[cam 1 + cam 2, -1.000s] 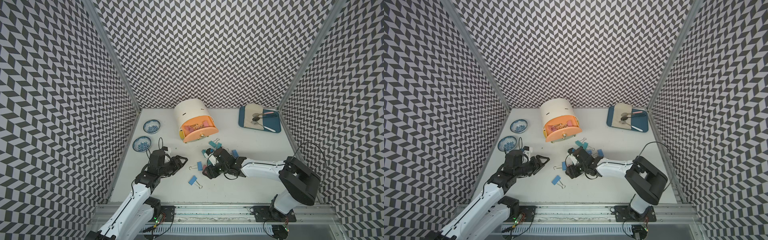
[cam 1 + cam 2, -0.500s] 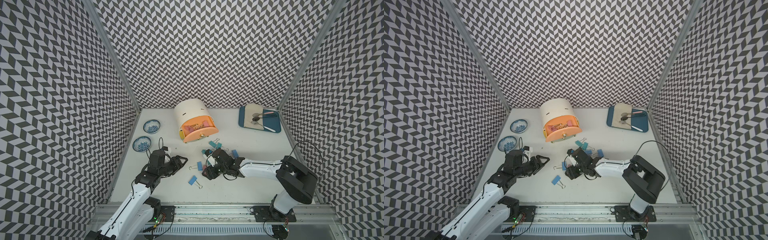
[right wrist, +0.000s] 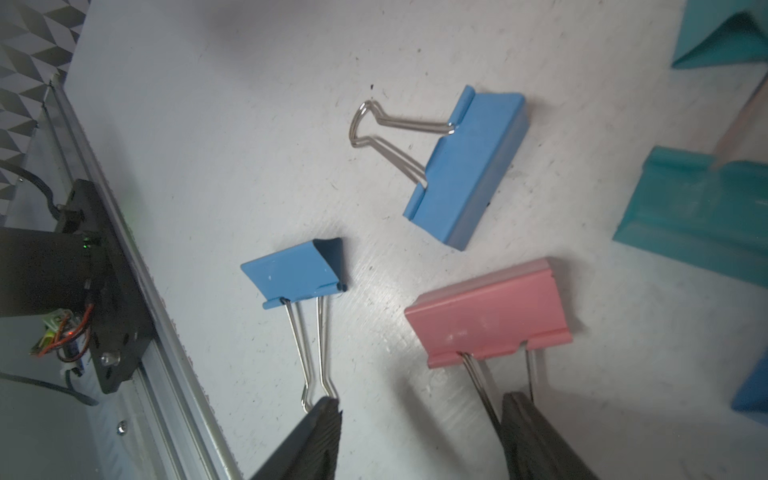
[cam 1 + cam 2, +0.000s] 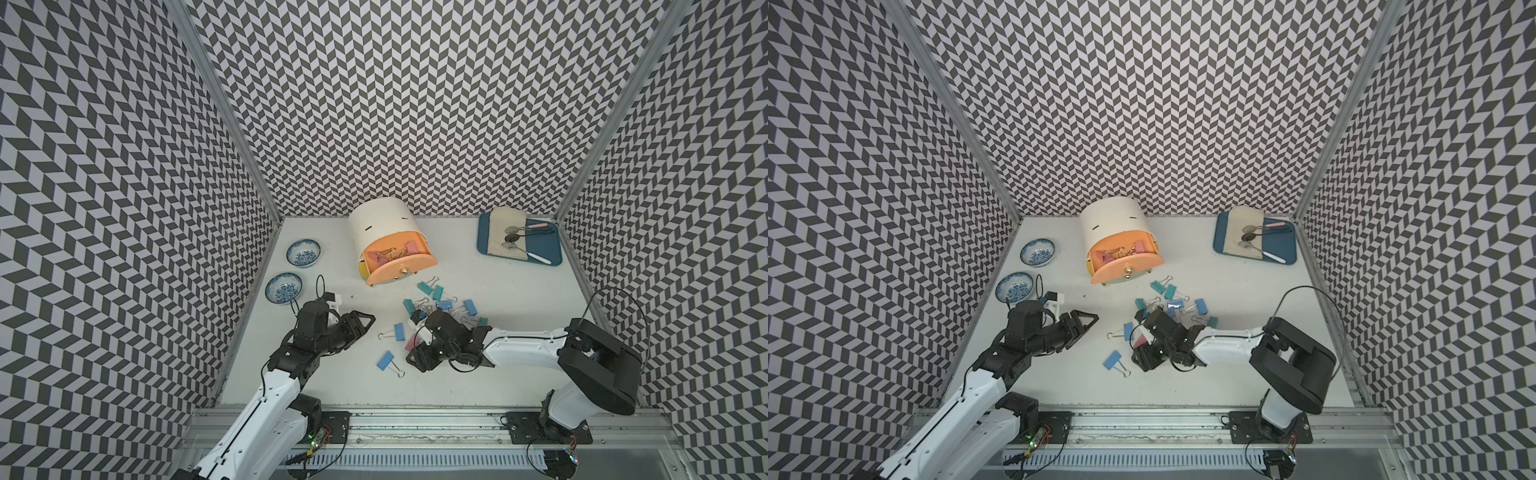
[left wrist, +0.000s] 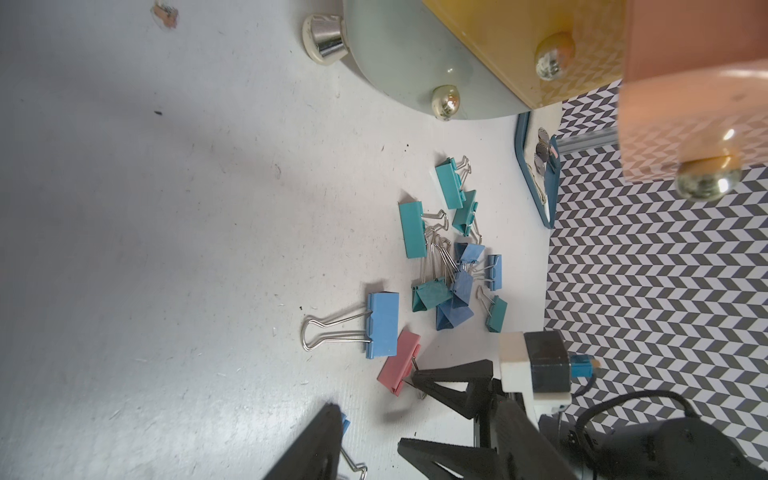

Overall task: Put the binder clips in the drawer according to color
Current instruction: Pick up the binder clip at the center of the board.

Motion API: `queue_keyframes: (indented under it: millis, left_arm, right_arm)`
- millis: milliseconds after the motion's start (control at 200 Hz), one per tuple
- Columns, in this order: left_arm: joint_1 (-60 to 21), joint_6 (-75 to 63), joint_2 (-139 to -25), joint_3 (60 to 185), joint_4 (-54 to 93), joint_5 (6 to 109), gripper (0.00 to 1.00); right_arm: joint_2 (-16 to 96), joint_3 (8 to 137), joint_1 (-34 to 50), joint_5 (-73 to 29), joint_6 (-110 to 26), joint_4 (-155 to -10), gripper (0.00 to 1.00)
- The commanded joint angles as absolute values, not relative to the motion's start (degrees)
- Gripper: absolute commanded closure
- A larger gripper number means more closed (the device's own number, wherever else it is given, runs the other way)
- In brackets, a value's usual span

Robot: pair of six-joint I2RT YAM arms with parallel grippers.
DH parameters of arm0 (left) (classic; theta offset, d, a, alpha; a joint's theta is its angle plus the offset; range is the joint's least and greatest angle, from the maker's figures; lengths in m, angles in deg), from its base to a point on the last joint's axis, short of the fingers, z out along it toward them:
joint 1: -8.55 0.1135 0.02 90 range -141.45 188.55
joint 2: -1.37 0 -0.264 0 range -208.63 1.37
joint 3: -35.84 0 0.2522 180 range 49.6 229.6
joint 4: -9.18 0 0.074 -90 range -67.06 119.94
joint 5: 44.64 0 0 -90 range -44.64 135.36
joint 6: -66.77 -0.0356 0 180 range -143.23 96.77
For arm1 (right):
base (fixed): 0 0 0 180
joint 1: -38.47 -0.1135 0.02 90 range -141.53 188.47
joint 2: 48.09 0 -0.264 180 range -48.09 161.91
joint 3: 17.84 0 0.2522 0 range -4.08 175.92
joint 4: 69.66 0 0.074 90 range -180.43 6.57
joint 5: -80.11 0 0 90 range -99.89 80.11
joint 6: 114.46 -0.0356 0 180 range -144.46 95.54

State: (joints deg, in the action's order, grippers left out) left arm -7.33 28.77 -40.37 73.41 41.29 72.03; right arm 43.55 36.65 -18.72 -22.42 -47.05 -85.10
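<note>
Currently right gripper [image 3: 419,415] low over table [image 4: 457,390], jaws spread, nothing pinched. One fingertip [image 3: 523,428] right at wire handles of pink clip [image 3: 490,311], other fingertip by handle loop of blue clip [image 3: 297,270]. That pink clip flat on table, apart from both blue ones; second blue clip [image 3: 465,166] just beyond.

Loose pile of teal and blue binder clips [image 4: 444,305] behind right gripper, between it and drawer cabinet [image 4: 382,220]. Top salmon drawer [image 4: 401,266] pulled out, pink clips [image 4: 411,248] inside. Below it yellow drawer [image 5: 498,41] and grey-green drawer [image 5: 407,54], both pushed in.

Off to left of clips, left gripper [image 4: 360,328] hovering, looks spread, empty. Two patterned bowls [image 4: 303,252] by left wall; blue tray [image 4: 550,245] with spoons at far right corner.
</note>
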Motion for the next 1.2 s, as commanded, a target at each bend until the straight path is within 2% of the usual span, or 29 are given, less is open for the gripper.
queue_keyframes:
  millis: [0,200,426,641,1097,1197]
  left_arm:
    - [-7.54,28.31,-39.20,73.35,42.35,72.51,0.37]
    - [-7.54,28.53,-38.18,73.32,42.71,72.43,0.37]
    - [-7.54,28.09,-38.60,74.15,42.89,72.47,0.37]
    - [-7.54,27.92,-38.71,74.47,42.91,72.32,0.37]
    - [-6.97,27.35,-39.67,74.32,42.63,72.50,0.37]
    - [-6.61,27.13,-39.94,74.31,42.54,72.69,0.37]
  right_arm:
    - [40.55,34.71,-20.87,-20.85,-49.12,-84.42,0.35]
    - [36.31,33.24,-22.35,-18.07,-50.91,-85.65,0.34]
    - [34.43,38.82,-22.36,-10.27,-50.86,-92.04,0.27]
    - [40.28,44.61,-22.35,-4.33,-48.20,-96.33,0.23]
    - [49.19,50.66,-22.35,-3.01,-45.04,-97.92,0.20]
    - [50.71,51.12,-22.35,-3.42,-44.52,-98.02,0.23]
